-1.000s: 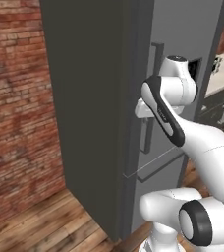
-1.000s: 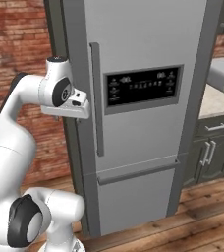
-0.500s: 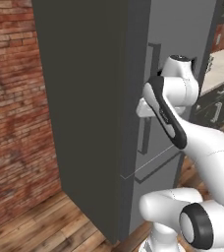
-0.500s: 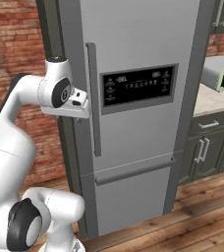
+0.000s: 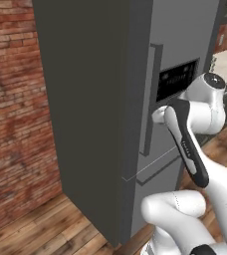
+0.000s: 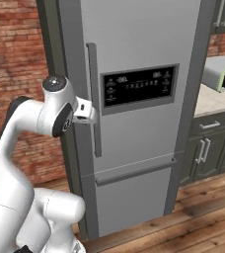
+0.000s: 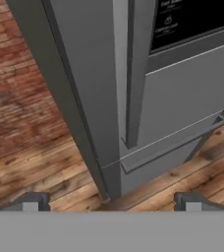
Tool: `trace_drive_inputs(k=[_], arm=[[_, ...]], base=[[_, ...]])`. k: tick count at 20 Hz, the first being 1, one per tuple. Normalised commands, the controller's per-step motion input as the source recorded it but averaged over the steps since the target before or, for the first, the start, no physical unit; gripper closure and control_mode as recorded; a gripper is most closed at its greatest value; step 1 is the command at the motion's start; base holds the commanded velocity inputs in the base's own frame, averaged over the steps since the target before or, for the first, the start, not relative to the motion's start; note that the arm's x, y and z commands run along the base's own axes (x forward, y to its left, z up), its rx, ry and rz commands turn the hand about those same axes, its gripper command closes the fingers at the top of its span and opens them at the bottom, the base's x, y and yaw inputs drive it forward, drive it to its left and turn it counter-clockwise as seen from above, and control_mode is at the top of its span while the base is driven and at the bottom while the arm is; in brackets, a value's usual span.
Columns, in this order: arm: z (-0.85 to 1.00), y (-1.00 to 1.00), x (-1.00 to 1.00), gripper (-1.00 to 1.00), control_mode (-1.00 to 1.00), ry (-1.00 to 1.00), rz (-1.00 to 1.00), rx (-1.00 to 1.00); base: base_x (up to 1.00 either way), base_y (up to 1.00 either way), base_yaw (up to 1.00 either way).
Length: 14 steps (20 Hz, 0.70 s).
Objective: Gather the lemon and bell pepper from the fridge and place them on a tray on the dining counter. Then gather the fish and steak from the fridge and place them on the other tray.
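Brick wall [image 6: 16, 59] and wood floor [image 7: 45, 167] flank the closed fridge [image 6: 139, 148]. Its long handle [image 7: 133, 74] runs toward twelve o'clock in the hand view, between the two fingertips [image 7: 33, 202], well ahead of them. Gripper [image 7: 111, 203] spread wide, holding nothing.

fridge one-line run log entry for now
fridge: door shut | handle: untouched | hand: open, short of handle | stage: reaching to open
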Motion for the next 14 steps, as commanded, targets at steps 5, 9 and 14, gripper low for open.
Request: trace_drive_inputs(k=[5,9,14], arm=[[0.00,-0.11,0.04,-1.00,-1.00,-0.24,0.05,0.02],[0.01,-0.15,0.04,-1.00,-1.00,-0.30,0.13,0.04],[0.00,-0.12,0.00,-1.00,-1.00,-0.30,0.14,0.03]], base=[[0.00,0.00,0.00],[0.00,0.00,0.00],[0.00,0.00,0.00]])
